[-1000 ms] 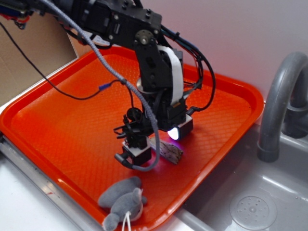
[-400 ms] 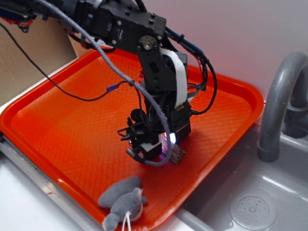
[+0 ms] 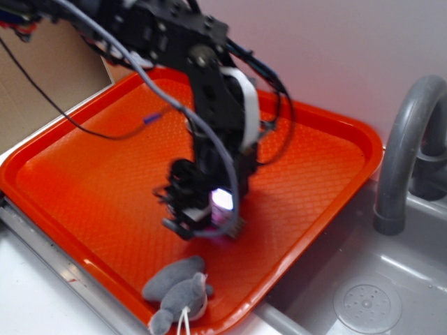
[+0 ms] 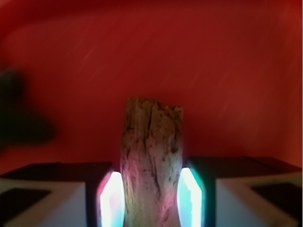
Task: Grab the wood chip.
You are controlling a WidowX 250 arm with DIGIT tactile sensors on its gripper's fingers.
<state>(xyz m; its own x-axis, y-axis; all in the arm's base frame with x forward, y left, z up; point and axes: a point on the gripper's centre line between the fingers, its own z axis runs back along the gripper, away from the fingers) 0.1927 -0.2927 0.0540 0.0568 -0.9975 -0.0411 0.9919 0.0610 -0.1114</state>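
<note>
Fingers (image 4: 110, 201) pinching the wood chip (image 4: 151, 161) between their glowing pads, low over the orange tray (image 3: 328, 160). Grip sits at one end only, so the chip could pivot or slip out on a lift. Grey plush toy (image 3: 178, 293) lies nearby, clear.

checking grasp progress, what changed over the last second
The gripper came down over the wood chip and now has it between its glowing pads; the arm has also shifted toward the tray's left. The grey plush toy and orange tray stayed put.
</note>
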